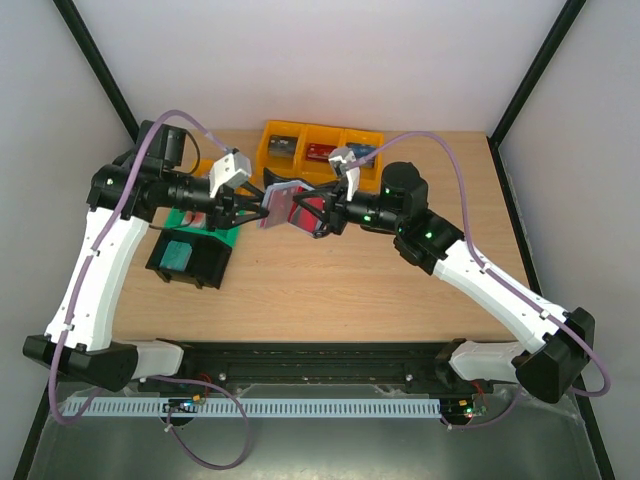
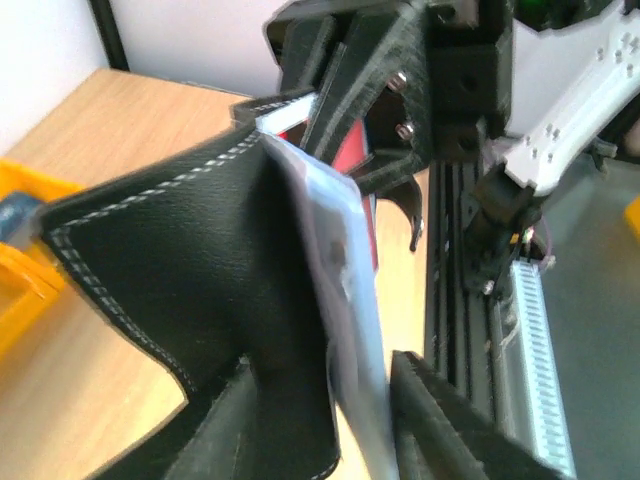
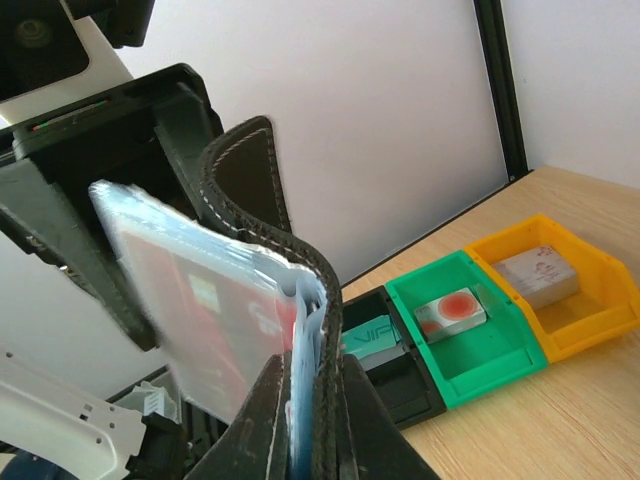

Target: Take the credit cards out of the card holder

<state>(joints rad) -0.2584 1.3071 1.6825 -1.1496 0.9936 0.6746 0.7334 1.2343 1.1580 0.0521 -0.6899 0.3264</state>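
The black card holder (image 1: 283, 205) hangs open above the table's middle, between both grippers. My right gripper (image 3: 305, 375) is shut on its stitched leather edge (image 3: 250, 180) and blue-grey pockets. A red credit card (image 3: 190, 300) shows inside a clear sleeve fanned out to the left. In the left wrist view, my left gripper (image 2: 320, 370) straddles a black leather flap (image 2: 190, 280) and the pale sleeve (image 2: 345, 300). Its jaws are partly apart, with wood showing between flap and sleeve. A teal credit card (image 3: 375, 338) lies in the black bin (image 1: 190, 255).
A green bin (image 3: 460, 345) holds a white-and-red card-like piece (image 3: 452, 310). Beside it a yellow bin (image 3: 590, 310) holds a grey piece. A long yellow bin (image 1: 320, 145) with several compartments stands at the table's back. The black rail (image 2: 450, 300) runs along the near edge.
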